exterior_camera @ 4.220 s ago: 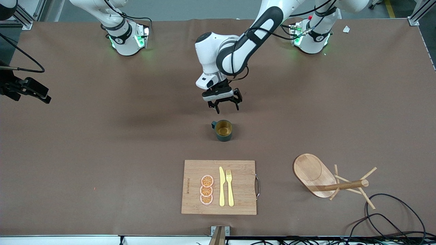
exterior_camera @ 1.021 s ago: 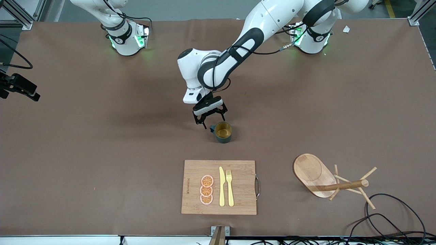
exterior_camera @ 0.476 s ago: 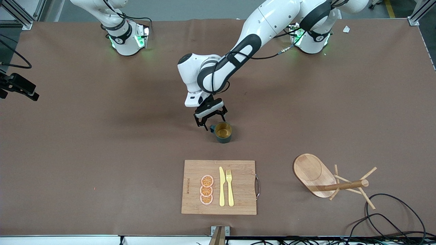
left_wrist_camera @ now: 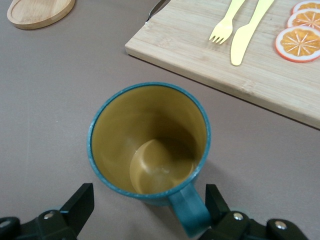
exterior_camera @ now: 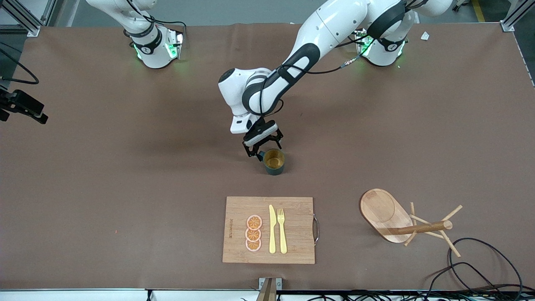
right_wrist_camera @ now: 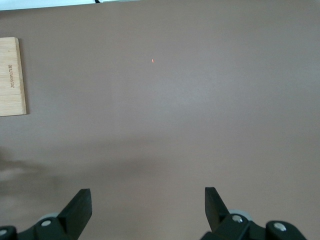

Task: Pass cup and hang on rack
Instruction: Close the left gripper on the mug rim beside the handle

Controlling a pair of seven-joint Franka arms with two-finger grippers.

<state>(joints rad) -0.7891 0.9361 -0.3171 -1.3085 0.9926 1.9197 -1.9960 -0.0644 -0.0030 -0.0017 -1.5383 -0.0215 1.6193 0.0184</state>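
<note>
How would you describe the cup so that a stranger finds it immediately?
Start at the bamboo cutting board near the front camera. Just farther from the camera stands the cup, upright on the bare brown table. It is the only dark teal thing there, gold inside, with a small loop handle.

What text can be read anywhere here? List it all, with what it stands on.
Cutting board: one line of dark print along the edge toward the right arm's end, at and in the right wrist view; too small to read.
Arm bases: a small round mark; unreadable.
Cup, rack: no text.
</note>
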